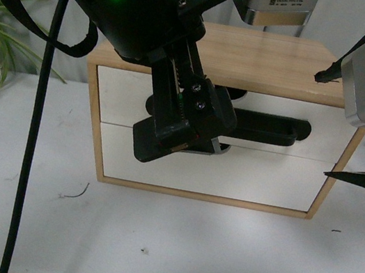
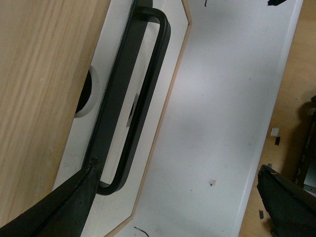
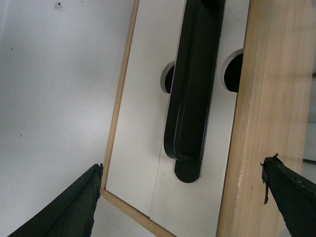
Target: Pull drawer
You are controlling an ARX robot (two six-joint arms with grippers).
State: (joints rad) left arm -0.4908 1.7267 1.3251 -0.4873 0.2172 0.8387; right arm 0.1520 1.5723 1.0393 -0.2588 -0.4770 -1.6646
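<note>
Drawer (image 1: 126, 95) sits up top in the cabinet (image 1: 267, 59) and looks shut, so the pull isn't done yet. Left gripper (image 1: 184, 126) is spread wide at the black handle (image 1: 269, 127), not clamped on it. Right gripper (image 1: 322, 126) hangs wide open, empty.

Front view: body-mounted, angled down, near pale wooden two-drawer cabinet (image 1: 266, 63) on white table (image 1: 218, 256). Wrist views: both very close, from opposite sides; shared item: long black bar handle (image 2: 148, 94).

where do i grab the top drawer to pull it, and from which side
Take the black bar handle on the upper drawer, along its straight stretch, coming in from the front. The bar runs level and stands off the white face with a gap behind, so jaws can close above and below it.
</note>
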